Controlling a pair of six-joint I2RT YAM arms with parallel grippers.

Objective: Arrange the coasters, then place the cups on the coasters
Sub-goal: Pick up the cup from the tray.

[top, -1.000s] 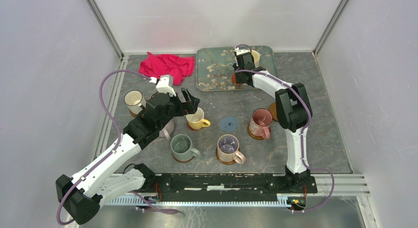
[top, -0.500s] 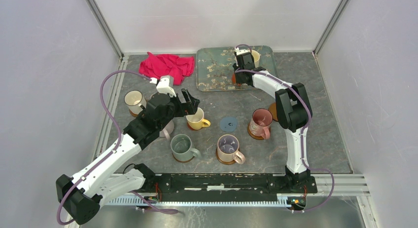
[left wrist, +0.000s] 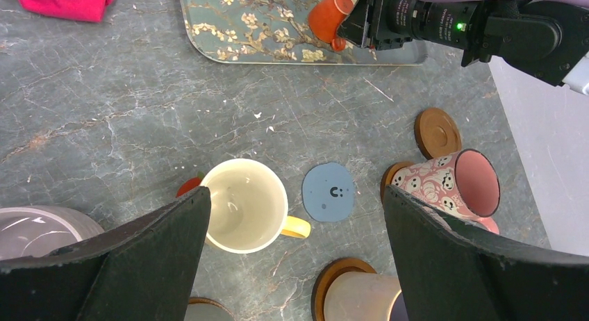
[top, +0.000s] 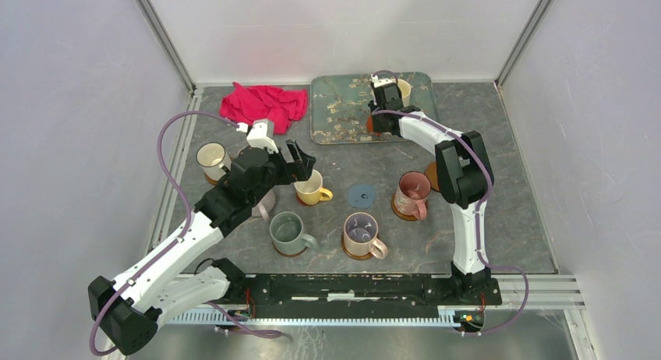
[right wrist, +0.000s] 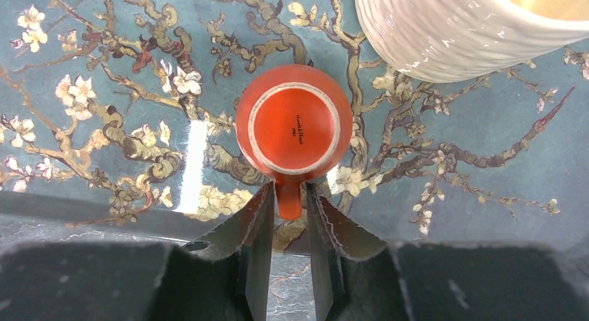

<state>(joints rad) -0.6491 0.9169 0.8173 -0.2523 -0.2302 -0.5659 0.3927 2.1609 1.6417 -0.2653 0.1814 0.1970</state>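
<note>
The tiny orange cup (right wrist: 294, 123) sits upside down on the teal tray (right wrist: 83, 126), its handle between the right pincer's part-open fingers. This looks like the pickup step. Next it likely needs lifting, righting and carrying to the bare blue coaster (left wrist: 328, 192). The left pincer (left wrist: 295, 203) hangs spread.

This is a lab test cell, not a home. Plain white panels (top: 70, 103) wall in my grey table (top: 514, 220) on three sides, joined by aluminium posts (top: 161, 37). My left arm (top: 195, 227) and right arm (top: 468, 212) are bolted to a black rail (top: 351, 288) at the near edge, and purple cables (top: 161, 146) loop off them.
</note>
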